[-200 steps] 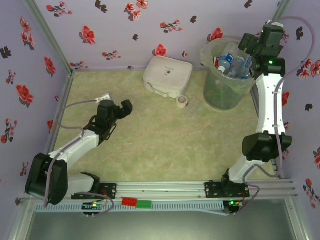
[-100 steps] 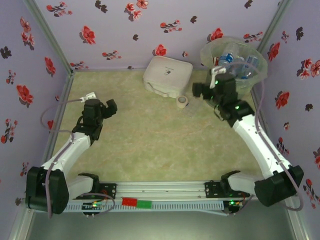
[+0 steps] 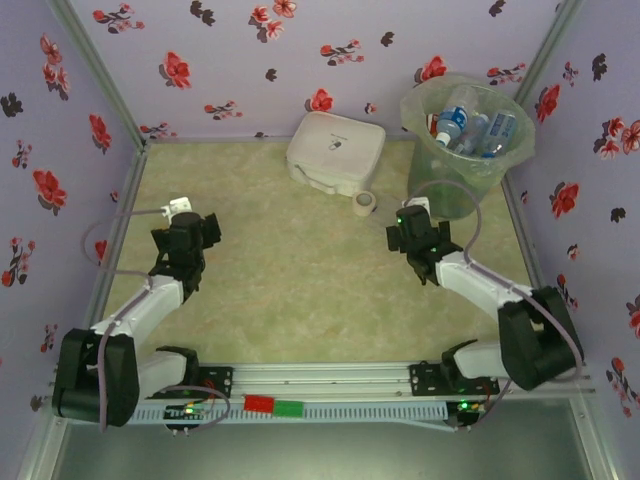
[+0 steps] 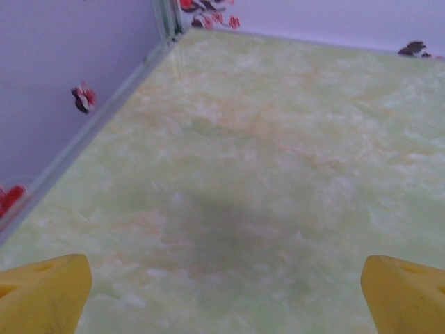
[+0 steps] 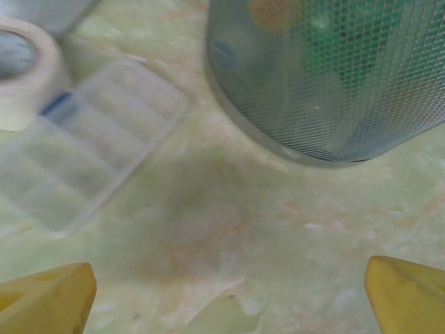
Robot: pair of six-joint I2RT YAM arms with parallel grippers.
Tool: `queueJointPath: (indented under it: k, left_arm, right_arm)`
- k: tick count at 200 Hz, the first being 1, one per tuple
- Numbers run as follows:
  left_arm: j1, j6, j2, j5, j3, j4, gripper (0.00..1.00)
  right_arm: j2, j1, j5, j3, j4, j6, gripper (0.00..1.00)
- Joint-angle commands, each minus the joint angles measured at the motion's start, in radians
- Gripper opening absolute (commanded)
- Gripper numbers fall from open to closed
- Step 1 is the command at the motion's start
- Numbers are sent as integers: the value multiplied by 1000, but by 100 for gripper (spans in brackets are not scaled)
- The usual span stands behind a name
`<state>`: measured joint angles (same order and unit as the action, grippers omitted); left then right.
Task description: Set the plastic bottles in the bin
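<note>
Both arms had pulled back low: the right pincer, earlier up at the bin, hung spread wide and empty over the counter. Just ahead to its right stood the bin, the plastic bottles inside; ahead-left lay a tape roll and a clear compartment case. The left pincer, also spread empty, faced bare green-marbled counter and a lilac flowered wall.

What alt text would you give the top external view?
A translucent bin at the back right of a green-marbled table holds several plastic bottles. Both arms are folded low near the front, left gripper and right gripper above the table. A white box and a tape roll sit left of the bin.
</note>
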<state>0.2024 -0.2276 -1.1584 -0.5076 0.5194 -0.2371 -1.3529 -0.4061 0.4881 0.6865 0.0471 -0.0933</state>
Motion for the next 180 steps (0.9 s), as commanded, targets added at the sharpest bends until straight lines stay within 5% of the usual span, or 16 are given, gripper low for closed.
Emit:
queueJointPath:
  k: [1,35,57,81,102,119,134,147,180]
  left_arm:
    - [-15,89,-49,-75,-39,-141,100]
    - [-17,188,-162,-75,-76,-321,100]
    - [-19,293,-262,-67,-155,-639,100]
    - [-47,306,-362,41,-187,-816,100]
    - [-64,287,-340,113,-213,-807,100]
    - [-78,269,-348,127,-254,-869,100]
    - [-103,267,-439,157,-249,-970,100]
    - [-105,244,-383,167,-226,-805,100]
    - [-101,260,-412,144,-227,-866,100]
  right_arm:
    - [-56,49,85,1,-199,111,100]
    - [-127,182,-29,-58,-328,73,100]
    - [-132,234,-77,-107,-481,101,100]
    - [-170,308,-147,-178,-687,50,99]
    - [-171,385,-302,-232,-779,-2,99]
    - [-234,394,-273,-321,-1025,-15,100]
    - [-192,395,-248,-301,-905,-33,100]
    - [-219,394,-243,-319,-990,-26,100]
    - [-209,383,-217,-316,-973,-14,100]
